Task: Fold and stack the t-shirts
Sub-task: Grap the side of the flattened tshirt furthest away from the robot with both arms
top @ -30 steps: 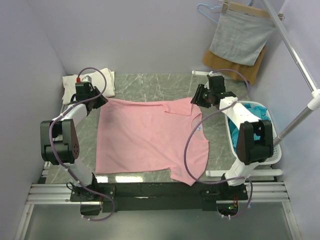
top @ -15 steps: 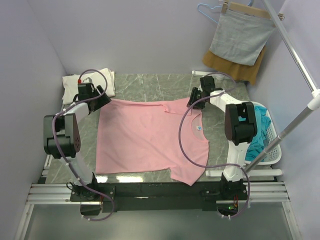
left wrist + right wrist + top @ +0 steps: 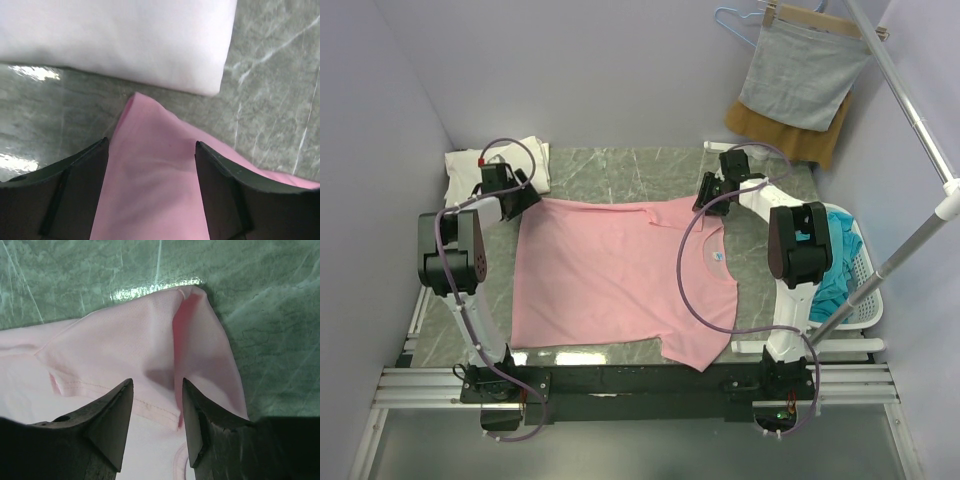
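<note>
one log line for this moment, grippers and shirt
pink shirt: spread out | left gripper: open, straddling its far hem corner | right gripper: open, straddling its far sleeve | fold: far sleeve turned in

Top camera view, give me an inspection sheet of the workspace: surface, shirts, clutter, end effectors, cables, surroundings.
Surface: green marbled table, glossy.
Job's things: pink t-shirt spread flat; cream-white shirt folded at the far left corner; teal shirts in the white basket.
Clutter: nothing seen.
Grippers: left end effector open, straddling the pink t-shirt's far left corner; right end effector open over its far right sleeve.
Cables: right purple cable loops over the pink t-shirt; left purple cable arcs above the cream-white shirt.
Surroundings: grey cloth on a hanger, mustard-brown cloth behind it, metal pole.
</note>
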